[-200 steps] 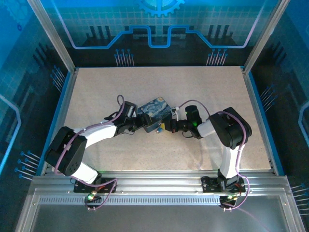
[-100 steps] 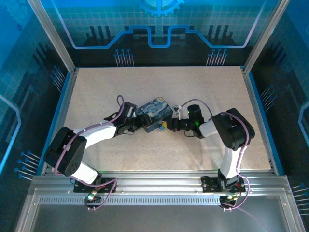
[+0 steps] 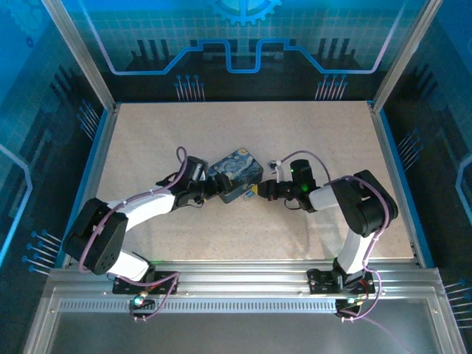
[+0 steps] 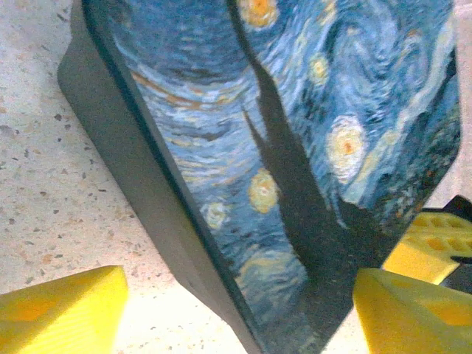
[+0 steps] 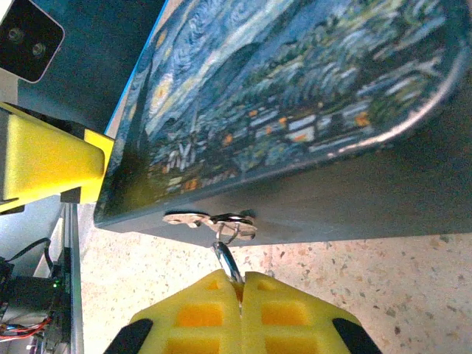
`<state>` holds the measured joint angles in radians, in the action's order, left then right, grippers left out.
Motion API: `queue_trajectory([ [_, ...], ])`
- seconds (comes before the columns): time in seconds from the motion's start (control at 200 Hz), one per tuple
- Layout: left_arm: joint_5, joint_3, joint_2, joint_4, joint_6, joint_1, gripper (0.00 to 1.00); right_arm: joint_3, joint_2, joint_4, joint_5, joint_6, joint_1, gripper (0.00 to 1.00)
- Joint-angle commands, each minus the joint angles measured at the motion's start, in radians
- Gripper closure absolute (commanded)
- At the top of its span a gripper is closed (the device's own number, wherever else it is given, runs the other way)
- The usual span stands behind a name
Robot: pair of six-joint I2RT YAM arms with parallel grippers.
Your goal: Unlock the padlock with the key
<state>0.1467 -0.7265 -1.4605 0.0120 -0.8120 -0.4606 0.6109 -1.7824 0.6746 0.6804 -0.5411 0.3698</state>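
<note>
The padlock's thin silvery shackle [image 5: 227, 262] hooks into the metal hasp [image 5: 210, 220] on the side of the dark blue swirl-painted tin [image 3: 236, 171]. My right gripper [image 5: 240, 284] is shut on the padlock just below that hasp, and the lock's blue body shows beside the tips of the yellow fingers in the top view. The key is hidden. In the top view the right gripper [image 3: 254, 192] sits at the tin's near right corner. My left gripper [image 4: 236, 317] stands open astride the tin's [image 4: 295, 147] near left corner, with a yellow finger [image 4: 59, 310] on the table side.
The tin rests on a speckled tabletop [image 3: 243, 133] with blue side rails [image 3: 92, 169]. The left gripper's yellow finger [image 5: 44, 158] shows behind the tin in the right wrist view. Both arms reach inward from the near edge.
The left gripper's jaws have spread wider around the tin's corner. The right arm's elbow has swung out to the right while its gripper stays shut at the hasp.
</note>
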Motion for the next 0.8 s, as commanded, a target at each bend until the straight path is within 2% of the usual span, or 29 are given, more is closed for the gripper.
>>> queue_trajectory([
  [0.0,0.0,0.005,0.06,0.015,0.012,0.011,0.15,-0.018,0.076,-0.064,-0.013,0.032,-0.012,0.98],
  [0.155,-0.073,0.023,0.15,0.027,0.038,0.027,0.12,-0.036,0.188,-0.189,-0.032,0.074,-0.012,0.98],
  [0.29,-0.12,0.04,0.24,0.049,0.07,0.053,0.08,-0.04,0.318,-0.369,-0.065,0.121,0.006,0.98],
  [0.51,-0.137,0.084,0.321,0.011,0.113,0.075,0.07,-0.039,0.508,-0.651,-0.124,0.131,0.059,0.97],
  [0.795,-0.17,0.148,0.372,-0.062,0.123,0.083,0.06,-0.083,0.721,-0.927,-0.211,0.092,0.125,0.97],
])
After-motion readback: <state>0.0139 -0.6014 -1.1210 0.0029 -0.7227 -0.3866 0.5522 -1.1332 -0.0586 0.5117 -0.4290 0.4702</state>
